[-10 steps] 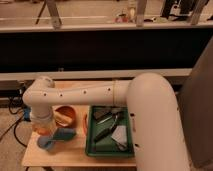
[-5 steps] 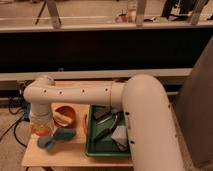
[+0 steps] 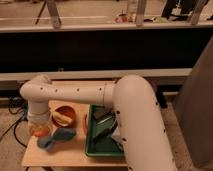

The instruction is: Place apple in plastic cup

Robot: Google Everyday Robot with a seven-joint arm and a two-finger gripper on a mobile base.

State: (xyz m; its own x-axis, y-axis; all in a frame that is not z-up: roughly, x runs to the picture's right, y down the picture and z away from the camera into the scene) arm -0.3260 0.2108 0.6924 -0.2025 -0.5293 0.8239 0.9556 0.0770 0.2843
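Observation:
My gripper (image 3: 38, 126) hangs from the white wrist at the left end of the small wooden table (image 3: 70, 155), pointing down. Right under it is a small round orange-red shape, the apple (image 3: 39, 131). It hangs at the gripper's fingers, near the clear plastic cup (image 3: 40, 134), whose walls I can barely make out. The wrist hides the top of the apple and the cup's rim.
An orange bowl (image 3: 64, 116) with a pale yellowish item stands just right of the gripper. A blue item (image 3: 55, 136) lies in front of the bowl. A green tray (image 3: 95, 145) holding dark and white objects stands near the table's middle. My thick white arm crosses above it.
The thick arm link has shifted slightly left. The wrist has stayed over the same spot at the table's left end, perhaps a touch lower.

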